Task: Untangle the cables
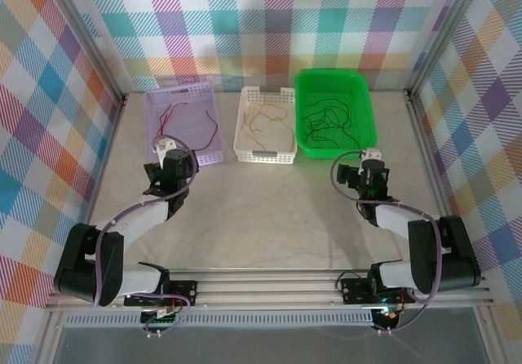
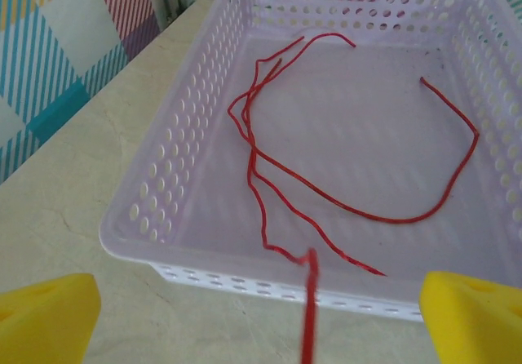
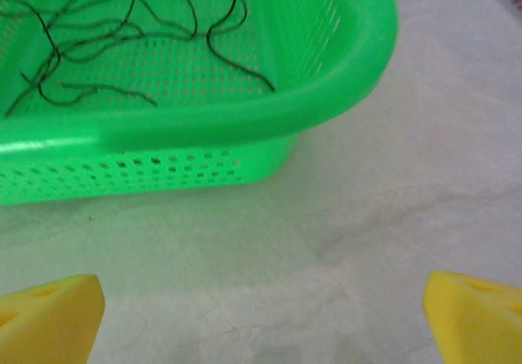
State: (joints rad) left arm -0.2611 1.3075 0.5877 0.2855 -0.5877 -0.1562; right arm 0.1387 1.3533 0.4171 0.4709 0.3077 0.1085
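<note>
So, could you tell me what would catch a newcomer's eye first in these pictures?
Three baskets stand in a row at the far side of the table, with the wires sorted by colour: red wires in the lilac basket on the left, tan wires in the white basket in the middle, black wires in the green basket on the right. The left gripper and right gripper sit open before the outer baskets.
</note>
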